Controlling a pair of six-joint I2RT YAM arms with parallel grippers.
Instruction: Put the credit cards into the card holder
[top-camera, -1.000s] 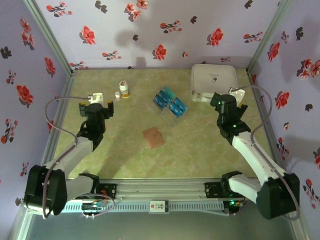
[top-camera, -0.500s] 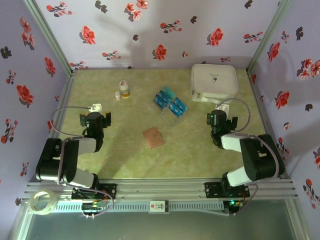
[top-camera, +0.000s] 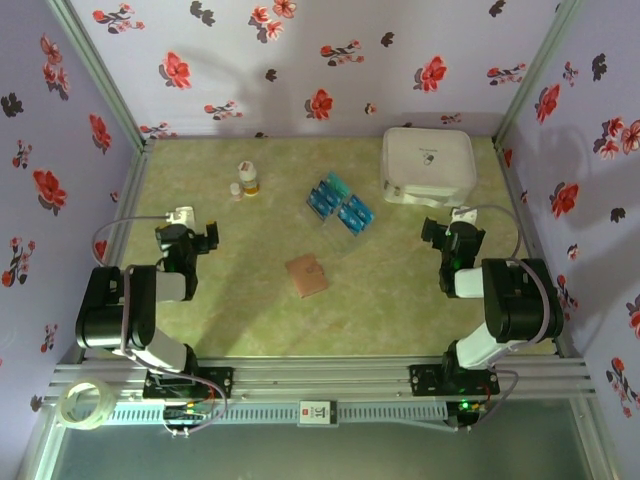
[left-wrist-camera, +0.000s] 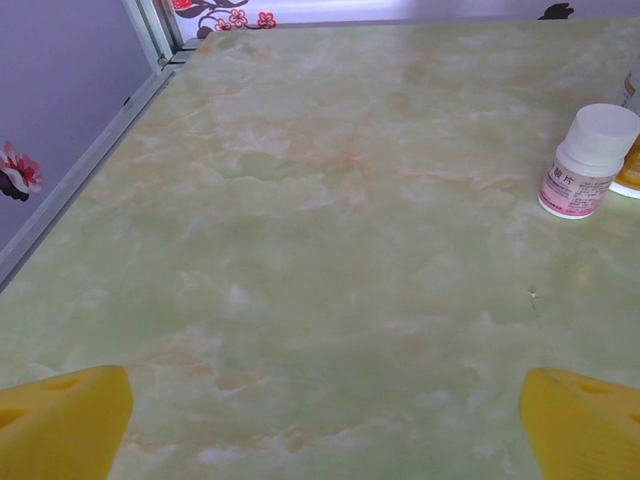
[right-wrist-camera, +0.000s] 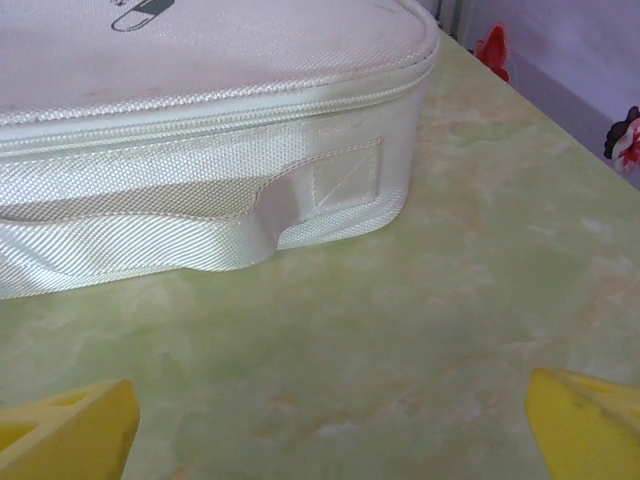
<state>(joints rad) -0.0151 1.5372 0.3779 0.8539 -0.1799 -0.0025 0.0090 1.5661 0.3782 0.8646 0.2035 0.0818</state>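
Several teal-blue credit cards (top-camera: 340, 207) lie in a loose pile at the middle of the green table. The brown card holder (top-camera: 306, 275) lies flat a little nearer, just left of them. My left gripper (top-camera: 184, 234) rests low at the left side of the table, folded back near its base, open, its yellow fingertips (left-wrist-camera: 62, 420) wide apart over bare table. My right gripper (top-camera: 452, 230) sits folded back at the right, open and empty, its yellow fingertips (right-wrist-camera: 66, 430) spread just short of the white case.
A large white rounded-square case (top-camera: 427, 164) (right-wrist-camera: 200, 130) stands at the back right. Two small pill bottles (top-camera: 244, 182) stand at the back left, one of them a white-capped bottle (left-wrist-camera: 590, 160). Metal frame rails (top-camera: 120, 190) and flowered walls bound the table.
Both arms have drawn back from their reach over the table and folded down close to their bases. The cards and the card holder lie where they were.
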